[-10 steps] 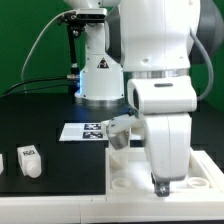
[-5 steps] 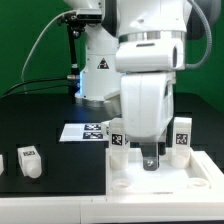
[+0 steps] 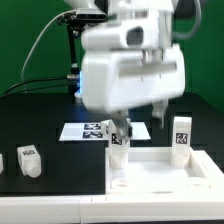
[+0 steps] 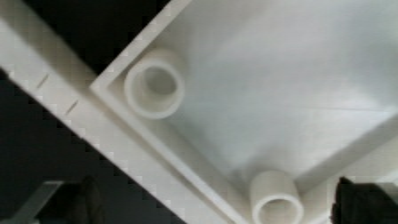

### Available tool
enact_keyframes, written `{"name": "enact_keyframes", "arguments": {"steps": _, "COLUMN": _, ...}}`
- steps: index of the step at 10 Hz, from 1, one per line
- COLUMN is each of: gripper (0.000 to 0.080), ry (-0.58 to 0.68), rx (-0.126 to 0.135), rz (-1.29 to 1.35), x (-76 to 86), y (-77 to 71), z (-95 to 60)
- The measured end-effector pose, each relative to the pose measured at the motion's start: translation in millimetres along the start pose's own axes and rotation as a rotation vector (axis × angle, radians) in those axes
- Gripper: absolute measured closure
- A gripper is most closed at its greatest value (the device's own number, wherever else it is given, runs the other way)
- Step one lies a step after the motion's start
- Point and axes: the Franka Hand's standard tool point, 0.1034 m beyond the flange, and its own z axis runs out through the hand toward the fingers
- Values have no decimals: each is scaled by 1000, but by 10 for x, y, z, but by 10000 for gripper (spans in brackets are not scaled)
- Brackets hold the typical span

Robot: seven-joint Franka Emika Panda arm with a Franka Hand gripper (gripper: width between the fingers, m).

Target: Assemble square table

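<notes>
Nearest: tabletop sits directly under the tool, on the table. Wrist view shows its bare face and two round sockets, with nothing between the fingers. Tool is spread wide and empty. The loose leg lies well off from the tool, toward the exterior view's left, untouched.

Further back, two legs stand upright at the tabletop's far corners: one leg just below the tool, other leg off toward the exterior view's right. The marker board is beyond the tool.

Change: half a second ago the tool was down between those two legs. Now it's lifted clear. Both legs kept their place, so I'd call the last one released and seated. Likely next is the loose leg.
</notes>
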Motion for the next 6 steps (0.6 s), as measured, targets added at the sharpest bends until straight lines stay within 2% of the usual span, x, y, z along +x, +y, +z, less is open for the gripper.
{"name": "enact_keyframes", "arguments": {"steps": 1, "gripper": 151, "ry": -35, "rx": 23, "rz": 88, "x": -101, "y": -86, "z": -161}}
{"name": "enact_keyframes", "arguments": {"steps": 2, "gripper": 151, "ry": -30, "rx": 13, "rz": 188, "x": -88, "y": -78, "z": -224}}
{"name": "enact_keyframes", "arguments": {"steps": 3, "gripper": 151, "ry": -15, "rx": 4, "rz": 227, "x": -41, "y": -80, "z": -203}}
{"name": "enact_keyframes", "arguments": {"steps": 6, "gripper": 151, "ry": -24, "rx": 10, "rz": 233, "x": -99, "y": -103, "z": -174}}
